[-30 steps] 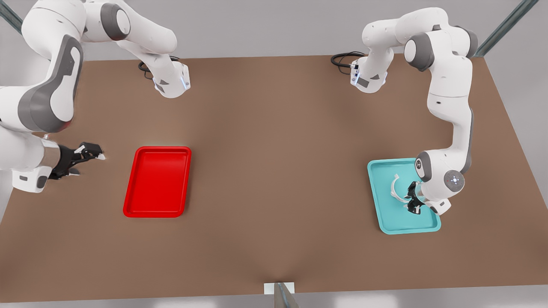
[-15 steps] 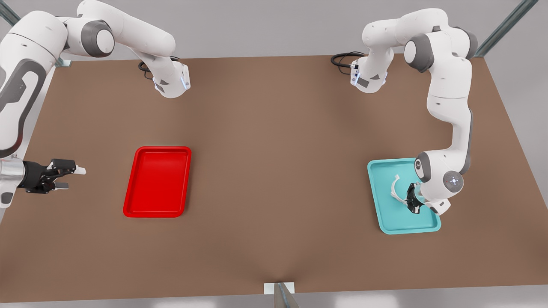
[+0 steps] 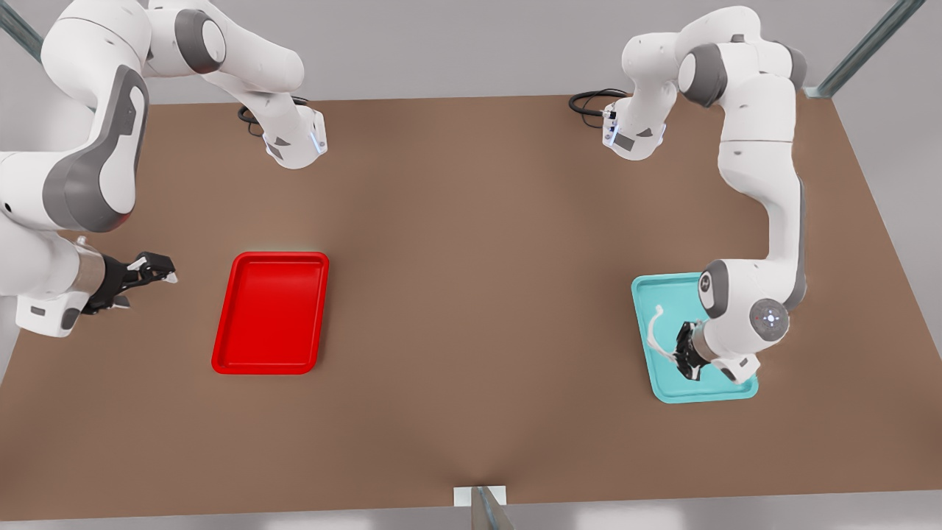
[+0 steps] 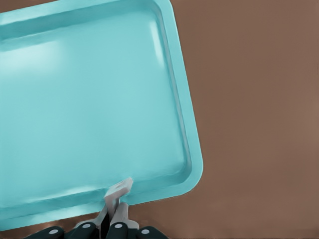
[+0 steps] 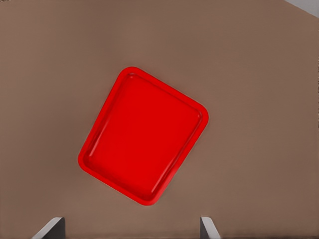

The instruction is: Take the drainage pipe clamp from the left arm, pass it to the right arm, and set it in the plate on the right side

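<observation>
The left gripper [image 3: 688, 359] is at the front view's right, over the teal tray [image 3: 666, 389], with its jaws closed on one end of the drainage pipe clamp [image 3: 655, 333]; the white arc stands out from the jaws toward the tray's left rim. In the left wrist view the fingertips [image 4: 115, 215] are pressed together on a thin white tab of the clamp [image 4: 119, 188], with the tray floor [image 4: 89, 99] beneath; the tab appears clear of the floor, though this cannot be confirmed. The right gripper [image 3: 140, 276] waits at the front view's left, just left of the plate [image 3: 271, 313], with its jaws spread wide and empty; the right wrist view shows both fingertips [image 5: 50, 229] well apart with the plate [image 5: 144, 134] in front of them. The step in hand is judged to be the lift and carry toward the handover. Raise the clamp straight up until it clears the tray rim before any sideways travel, since the arc overhangs the grip and could catch the rim. Move smoothly: the hold is on one thin end only, so the clamp may pivot in the jaws. Present the free end of the arc over the open table [image 3: 471, 294] between the trays, oriented so the right jaws can close across it without touching the left fingers.
</observation>
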